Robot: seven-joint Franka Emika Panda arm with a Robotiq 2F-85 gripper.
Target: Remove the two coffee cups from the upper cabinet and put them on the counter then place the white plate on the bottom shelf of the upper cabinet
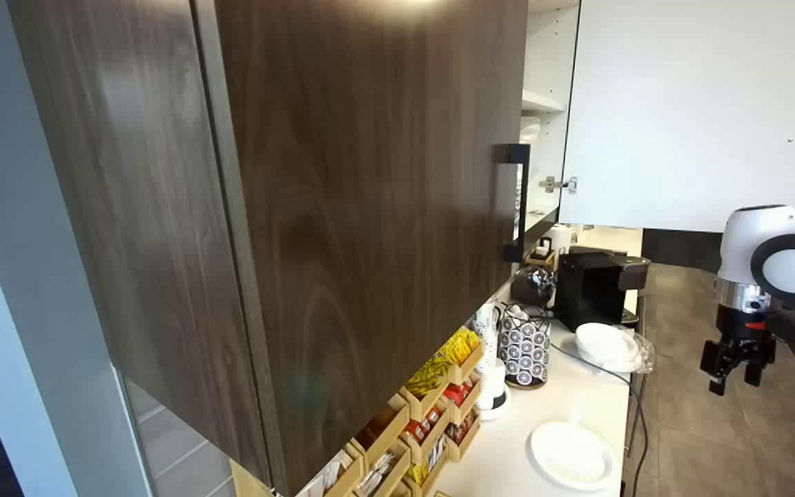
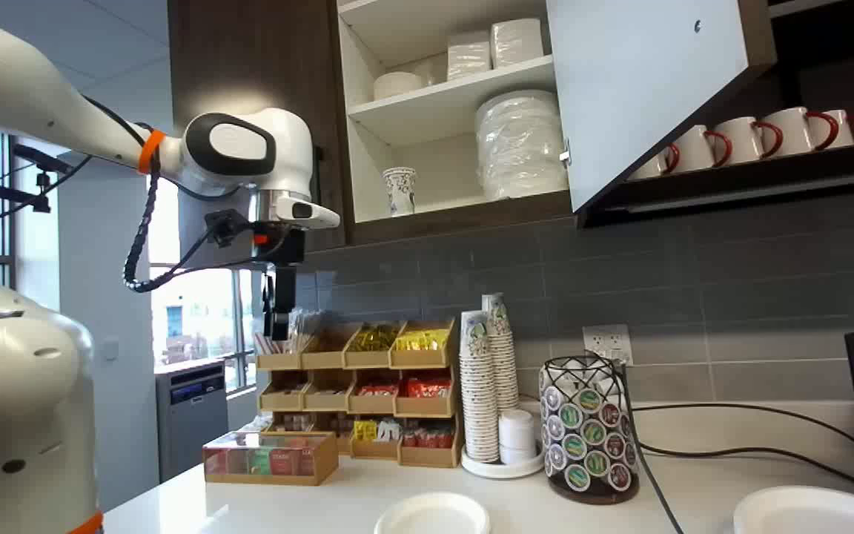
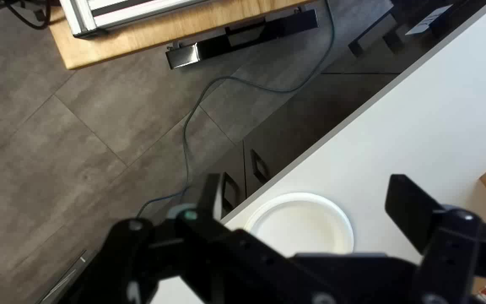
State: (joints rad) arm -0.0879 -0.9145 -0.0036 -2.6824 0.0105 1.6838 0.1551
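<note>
Gripper (image 1: 735, 382): hangs pointing down from the white arm (image 2: 49, 96), its two fingers (image 3: 409, 211) parted wide with nothing between them; we read this as readiness, neither cup nor plate being in its grasp.

White door (image 2: 642, 81): swung open, presumably so that the arm can get at the shelves of the upper cabinet (image 2: 442, 159).

Coffee cup (image 2: 400, 193): stands on the bottom shelf (image 2: 448, 202), near the cabinet's side wall (image 2: 369, 178); we see just one, and a second may be nested or hidden, the angle being too low for us to tell.

Wrapped stack (image 2: 522, 144): white tableware in clear plastic fills the opposite end of that shelf, so we judge that the cups come out to make room for the plate.

White plate (image 3: 302, 223): lies flat on the counter (image 3: 411, 131) just beside the front edge, a spot that we think leaves its rim within easy reach.

Cup to gripper: well apart; in an exterior view the cup (image 2: 400, 193) sits higher than the fingertips and off to one side, so we expect the gripper to need a rise and a turn toward the shelf.

Plate to gripper: well below and untouched; in the wrist view we find it framed between the fingers, part of it blocked by the black gripper body, and we judge that a squeeze now would catch only air.
</note>
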